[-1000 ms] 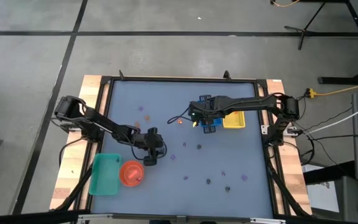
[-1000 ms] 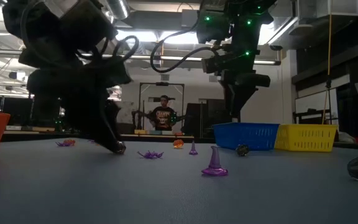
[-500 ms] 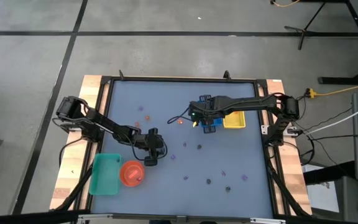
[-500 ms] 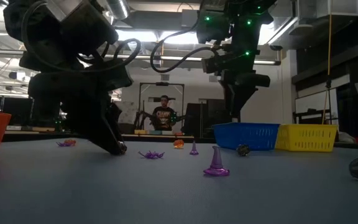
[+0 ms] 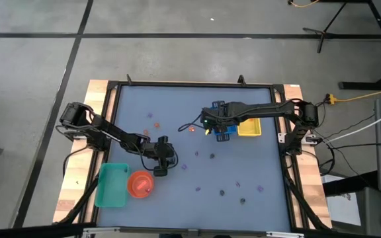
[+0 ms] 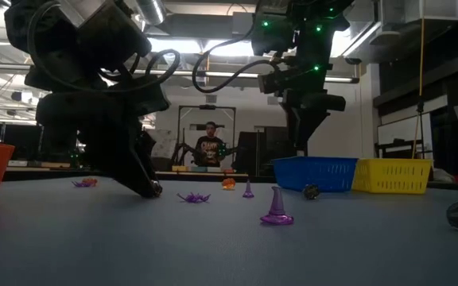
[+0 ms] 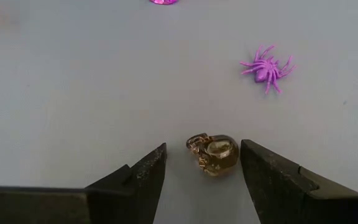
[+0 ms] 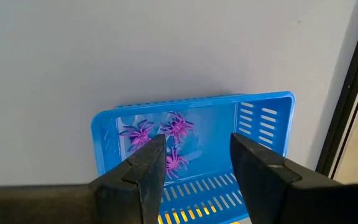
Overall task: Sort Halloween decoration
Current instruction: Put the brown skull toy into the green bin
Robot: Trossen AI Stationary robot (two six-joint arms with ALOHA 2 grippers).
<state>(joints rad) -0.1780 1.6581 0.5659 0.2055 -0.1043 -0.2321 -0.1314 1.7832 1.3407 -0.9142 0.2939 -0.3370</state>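
Down at the table, the left gripper (image 7: 202,165) stands with its fingers wide apart around a small brownish translucent skull (image 7: 214,154), holding nothing yet; the skull sits nearer one finger than the other and touches neither. A purple spider (image 7: 267,65) lies a little beyond it on the grey table (image 5: 243,158). From above, this gripper is just beside the round orange bowl (image 5: 139,184) and the green tray (image 5: 111,185). The right gripper (image 8: 193,158) hangs over the blue tray (image 8: 266,106), fingers apart and empty, with purple spiders (image 8: 178,126) already lying inside the tray; the yellow tray (image 5: 249,127) sits right next to it. Other Halloween decoration pieces (image 5: 221,192) in purple, orange and dark tones remain scattered across the table, so the sorting looks well short of done. The main risk is on the left: since the skull is off-centre, the nearer finger would reach it first on closing and could push or roll the rounded piece out of the gap. Its smooth, glossy body may also squirt free under pressure. If the fingertips press too hard into the table, they could scrape rather than close cleanly.
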